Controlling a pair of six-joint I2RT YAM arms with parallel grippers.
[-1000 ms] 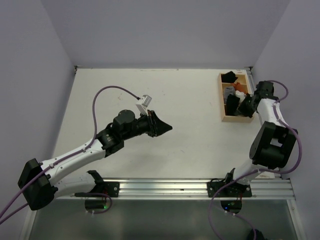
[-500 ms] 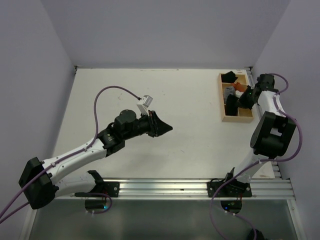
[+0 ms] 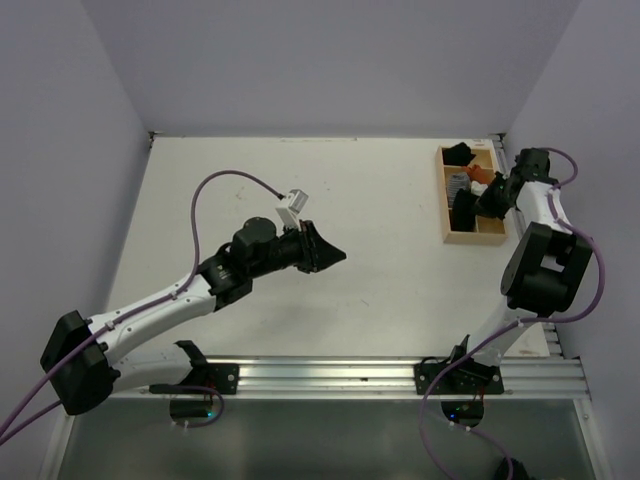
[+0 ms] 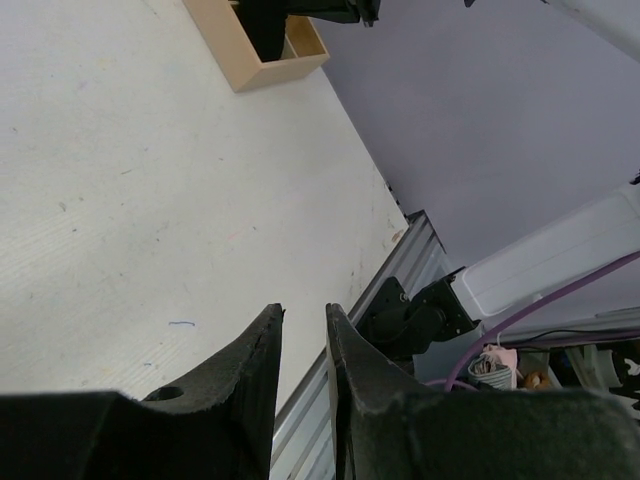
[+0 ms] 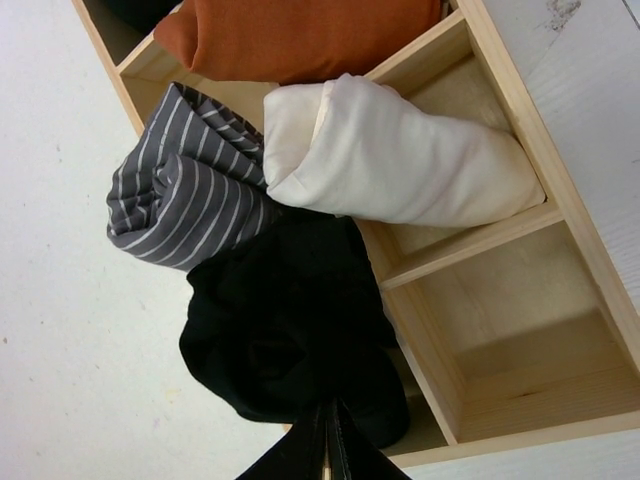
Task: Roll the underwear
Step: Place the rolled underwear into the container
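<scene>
**Right arm has drawn back at the tray; the roll looks delivered.**
Your right gripper [image 5: 327, 440], jaws all but closed, tips at the underwear [image 5: 285, 340], which sits rolled in the wooden tray [image 5: 520, 230] beside the grey striped roll [image 5: 180, 190] (left gripper [image 4: 303, 350] hangs part-open, empty, well apart).

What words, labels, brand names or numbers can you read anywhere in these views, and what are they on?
None can be read.
The wooden box, the underwear, the grey striped roll, the white roll and the orange cloth: no print.
The table: a faint blue pen mark, not a letter.
</scene>
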